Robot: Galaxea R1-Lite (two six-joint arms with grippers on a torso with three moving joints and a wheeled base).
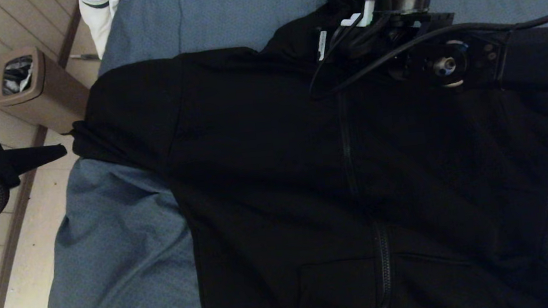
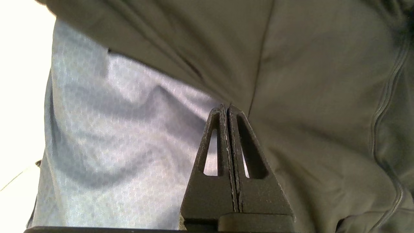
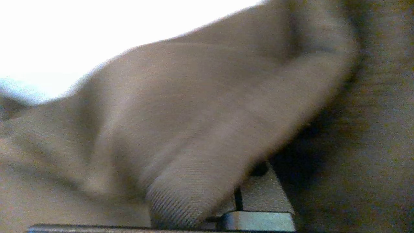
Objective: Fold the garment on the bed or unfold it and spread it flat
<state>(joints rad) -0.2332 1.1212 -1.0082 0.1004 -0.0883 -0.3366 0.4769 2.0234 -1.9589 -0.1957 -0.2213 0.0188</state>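
Note:
The garment [image 1: 276, 174], a black zip hoodie, lies front up across the blue-grey bed [image 1: 127, 248], zipper down its middle and hood at the far side. My right arm reaches in from the right over the hood area. In the right wrist view a fold of the garment [image 3: 181, 197] drapes over my right gripper [image 3: 237, 194], which is shut on the fabric; its fingertips are hidden. My left gripper [image 1: 55, 153] hovers off the bed's left edge, shut and empty. In the left wrist view the left gripper [image 2: 226, 107] points at the garment's [image 2: 307, 97] side seam.
A brown waste bin [image 1: 29, 87] stands on the pale floor left of the bed. A white and navy piece of clothing hangs at the bed's far left corner. Bare sheet [image 2: 123, 136] shows left of the garment.

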